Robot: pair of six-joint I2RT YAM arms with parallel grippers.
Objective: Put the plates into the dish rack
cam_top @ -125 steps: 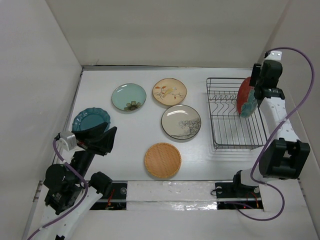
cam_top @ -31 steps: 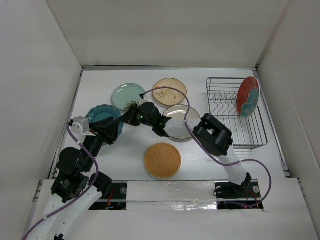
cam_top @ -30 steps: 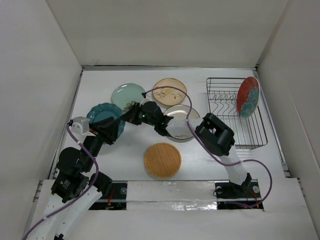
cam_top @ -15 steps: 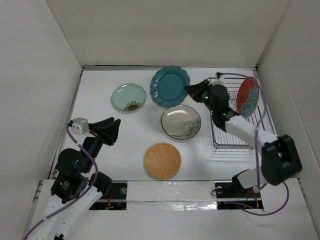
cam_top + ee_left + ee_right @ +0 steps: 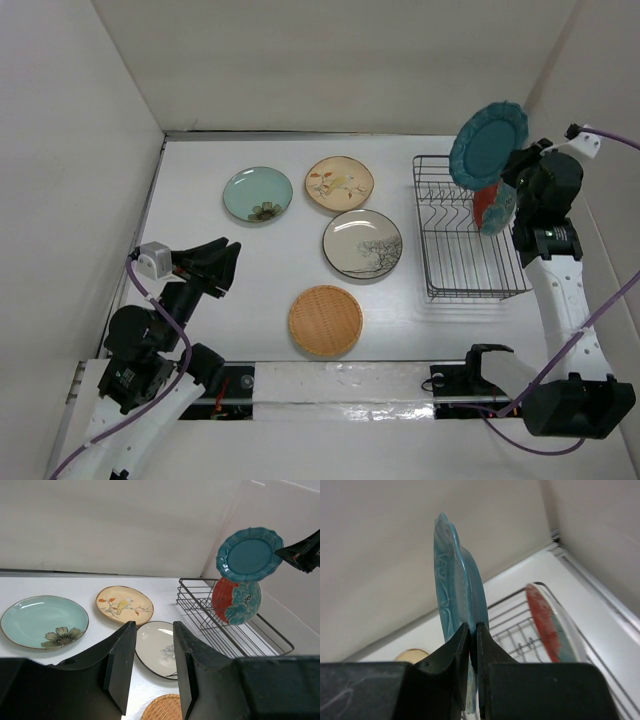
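The dark teal plate (image 5: 487, 143), probably stiff, slick and breakable, is clamped at its rim by the right gripper (image 5: 470, 631).

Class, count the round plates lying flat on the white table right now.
4. Pale green round plate, back left; beige floral plate beside it; white plate with black tree, centre; orange-tan woven-look plate, at the front. None appears hidden.
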